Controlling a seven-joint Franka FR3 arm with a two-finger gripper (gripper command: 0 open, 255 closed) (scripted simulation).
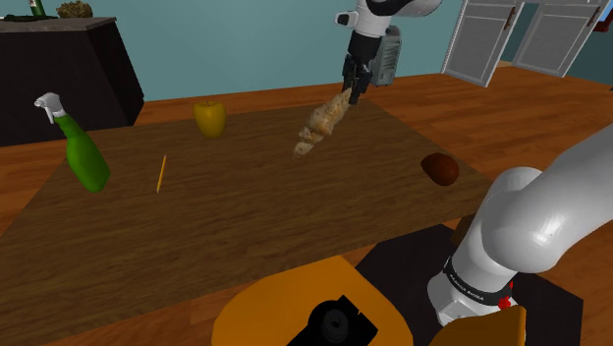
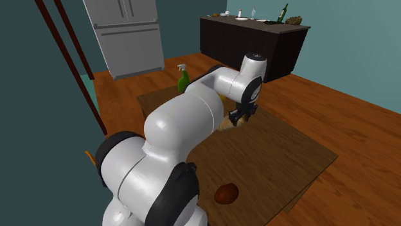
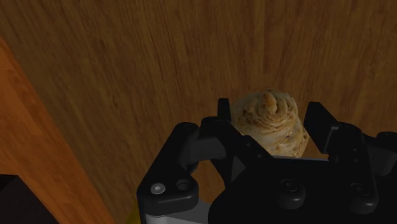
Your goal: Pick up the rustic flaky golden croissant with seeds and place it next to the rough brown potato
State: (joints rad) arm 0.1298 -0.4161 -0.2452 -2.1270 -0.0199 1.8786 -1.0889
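Golden-brown and flaky, the croissant (image 1: 316, 126) hangs by one end from the black gripper (image 1: 352, 90) that clasps it, raised clear of the wooden table (image 1: 246, 211), presumably for carrying to the brown potato (image 1: 440, 169), well apart.

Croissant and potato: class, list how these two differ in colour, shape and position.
The croissant is pale tan and elongated; the potato is dark brown and rounded. The croissant hangs tilted in the claw, off the table; the potato lies on it. Both are foods.
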